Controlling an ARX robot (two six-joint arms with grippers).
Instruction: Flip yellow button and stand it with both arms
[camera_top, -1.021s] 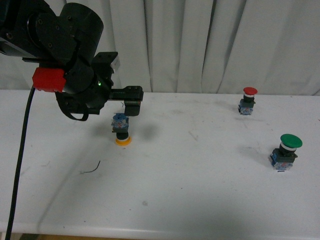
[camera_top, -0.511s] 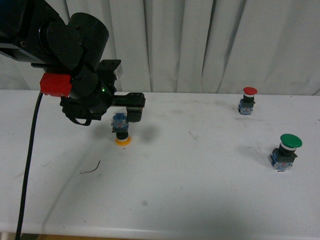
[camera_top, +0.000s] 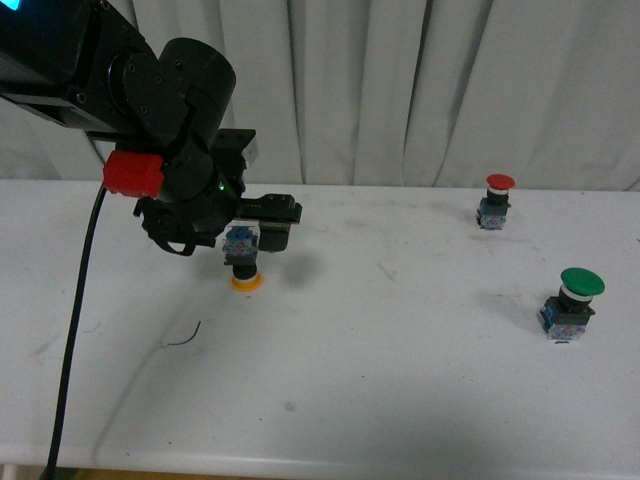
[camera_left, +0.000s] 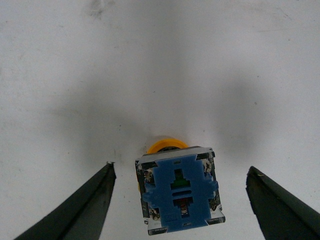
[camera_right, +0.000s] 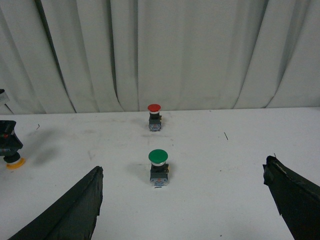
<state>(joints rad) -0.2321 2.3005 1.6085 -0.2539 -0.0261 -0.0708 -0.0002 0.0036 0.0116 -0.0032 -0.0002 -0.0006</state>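
Note:
The yellow button stands upside down on the white table, its yellow cap on the surface and its blue contact block on top. My left gripper hovers right over it, open. In the left wrist view the blue block of the yellow button lies between the two dark fingers, with a gap on each side. My right gripper is open with nothing between its fingers; it does not show in the front view. In the right wrist view the yellow button's cap peeks out at one edge.
A red-capped button stands upright at the back right. A larger green-capped button stands nearer on the right. A thin wire scrap lies left of centre. A white curtain hangs behind the table.
My left arm has shifted right and a little down, bringing its open gripper over the yellow button. The button itself has not moved.

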